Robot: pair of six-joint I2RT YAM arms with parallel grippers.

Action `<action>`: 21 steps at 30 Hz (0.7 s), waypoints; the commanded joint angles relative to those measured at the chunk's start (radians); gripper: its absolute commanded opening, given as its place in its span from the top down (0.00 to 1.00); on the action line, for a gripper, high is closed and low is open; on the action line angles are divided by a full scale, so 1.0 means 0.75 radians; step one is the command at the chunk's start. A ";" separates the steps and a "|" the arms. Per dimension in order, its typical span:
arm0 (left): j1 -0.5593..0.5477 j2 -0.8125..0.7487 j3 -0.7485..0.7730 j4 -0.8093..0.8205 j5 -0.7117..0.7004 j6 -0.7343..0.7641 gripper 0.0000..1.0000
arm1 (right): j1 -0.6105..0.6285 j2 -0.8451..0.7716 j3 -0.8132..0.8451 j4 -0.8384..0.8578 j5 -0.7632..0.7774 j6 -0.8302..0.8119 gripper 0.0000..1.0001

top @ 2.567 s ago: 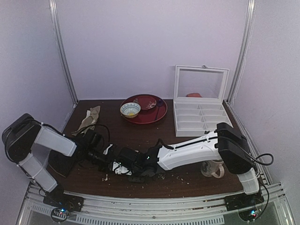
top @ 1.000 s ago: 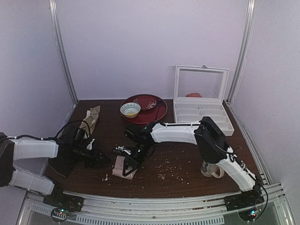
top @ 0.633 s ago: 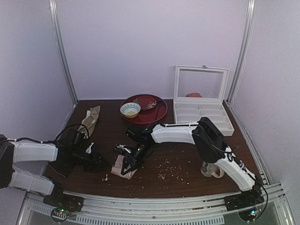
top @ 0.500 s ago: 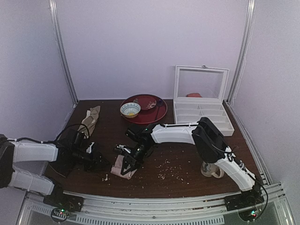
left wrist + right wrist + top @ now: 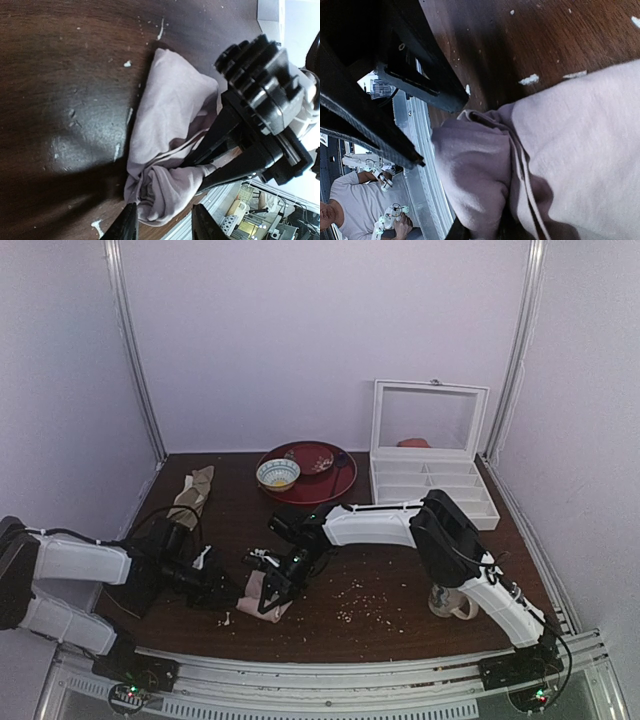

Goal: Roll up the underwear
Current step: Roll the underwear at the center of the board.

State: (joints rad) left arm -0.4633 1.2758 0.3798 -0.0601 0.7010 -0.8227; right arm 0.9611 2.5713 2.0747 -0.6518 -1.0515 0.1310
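Half done with the roll, probably. Got the underwear bunched near the front edge of the surface, left of middle, clamped in the right pincer, with the left pincer spread apart just beside. Next, probably: grab the loose end, tuck tighter.

The underwear is thin pale-pink cloth, matt and soft, creased all over. The table under it looks like dark wood with a low sheen, dotted with pale flecks. The right gripper is matt black plastic, ribbed toward the upper right of the frame. In the top view, the right arm's shell is smooth, glossy white plastic, and the red tray at upper middle looks shiny, kind of lacquered.
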 commanded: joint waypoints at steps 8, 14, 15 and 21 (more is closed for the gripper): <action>-0.063 0.131 0.017 0.152 0.057 0.056 0.50 | 0.002 -0.009 -0.046 -0.092 0.137 -0.028 1.00; -0.067 0.154 0.033 0.158 0.072 0.091 0.50 | 0.001 -0.007 -0.044 -0.094 0.138 -0.029 1.00; -0.066 0.162 0.039 0.146 0.074 0.107 0.51 | 0.001 -0.006 -0.044 -0.096 0.137 -0.031 1.00; -0.071 0.199 0.082 0.080 0.068 0.159 0.66 | 0.002 -0.007 -0.040 -0.110 0.147 -0.042 1.00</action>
State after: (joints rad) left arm -0.5026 1.4044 0.4103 -0.0025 0.7380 -0.7490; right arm 0.9611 2.5675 2.0743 -0.6754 -1.0451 0.1196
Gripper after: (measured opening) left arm 0.401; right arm 0.094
